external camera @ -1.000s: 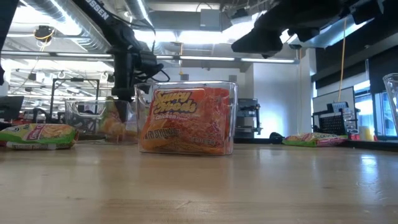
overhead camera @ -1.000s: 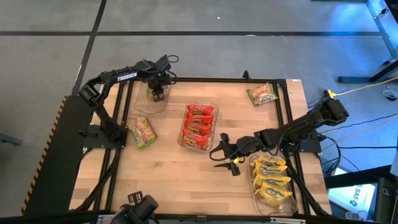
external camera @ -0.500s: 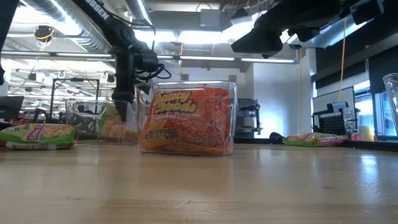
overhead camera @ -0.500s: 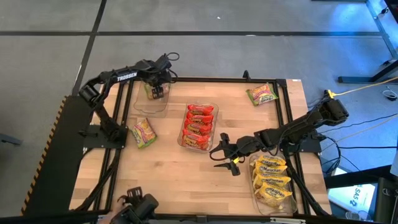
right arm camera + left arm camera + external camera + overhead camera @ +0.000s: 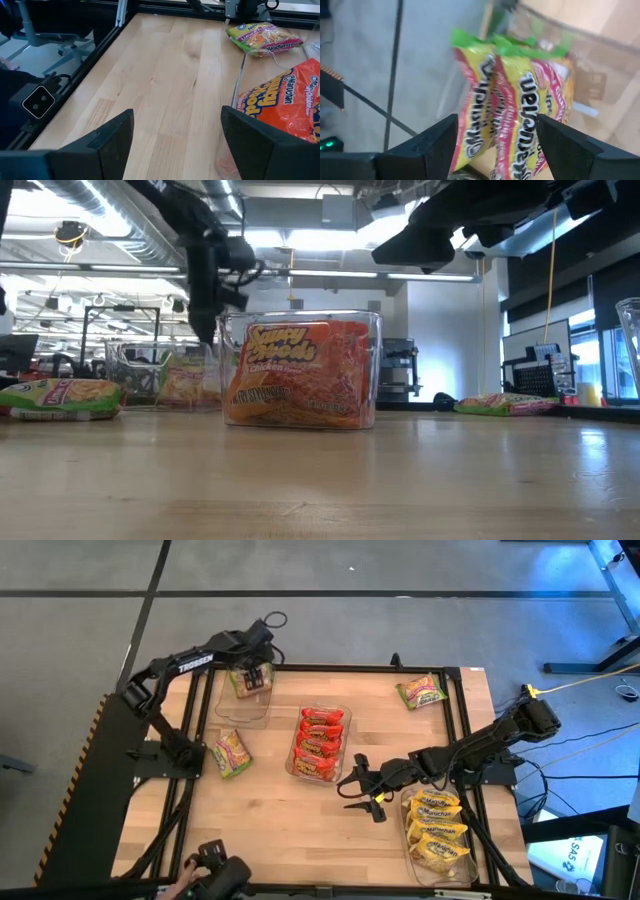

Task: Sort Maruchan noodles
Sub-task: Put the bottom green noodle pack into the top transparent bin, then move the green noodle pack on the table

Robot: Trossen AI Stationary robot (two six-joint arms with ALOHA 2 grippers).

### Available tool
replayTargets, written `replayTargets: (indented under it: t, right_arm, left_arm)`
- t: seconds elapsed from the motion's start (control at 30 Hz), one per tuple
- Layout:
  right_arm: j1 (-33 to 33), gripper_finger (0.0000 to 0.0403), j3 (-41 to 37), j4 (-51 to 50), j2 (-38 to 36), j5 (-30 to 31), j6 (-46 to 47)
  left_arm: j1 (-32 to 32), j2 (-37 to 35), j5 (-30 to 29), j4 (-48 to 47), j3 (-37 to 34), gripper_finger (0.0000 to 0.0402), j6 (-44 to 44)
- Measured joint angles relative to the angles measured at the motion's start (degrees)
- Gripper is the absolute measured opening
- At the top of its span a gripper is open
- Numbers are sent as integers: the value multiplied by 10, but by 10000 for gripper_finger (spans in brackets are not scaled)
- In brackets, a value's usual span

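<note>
My left gripper (image 5: 255,673) (image 5: 495,150) is open and hovers just above the clear tray (image 5: 243,710) at the table's far left. Green packets (image 5: 515,110) (image 5: 185,380) stand on edge inside that tray, below and between the fingers, untouched. My right gripper (image 5: 358,792) (image 5: 177,145) is open and waits above the table near its middle, beside the tray of red packets (image 5: 320,743) (image 5: 305,370). One green packet (image 5: 232,752) lies flat on the table at the left. Another green packet (image 5: 421,691) (image 5: 262,37) lies near the far right corner.
A clear tray of yellow packets (image 5: 438,830) sits at the near right, close behind my right gripper. Bare wood stretches across the near half of the table (image 5: 270,830). A person's hand (image 5: 190,865) shows at the near edge by a black device.
My left gripper has risen out of the far-left tray and drifted slightly toward the far edge. The green packets stay standing in the tray.
</note>
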Motion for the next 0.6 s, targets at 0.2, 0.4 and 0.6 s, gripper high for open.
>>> replayTargets:
  t: [0.2, 0.4, 0.6]
  right_arm:
    - [0, 273, 0, 0, 0, 0, 1]
    - [0, 273, 0, 0, 0, 0, 16]
    - [0, 273, 0, 16, 0, -3, 25]
  left_arm:
    - [-36, -60, 11, -26, 37, 260, -68]
    - [-96, -122, 14, -69, 57, 262, -216]
    - [-177, -159, 105, -157, 57, 262, -427]
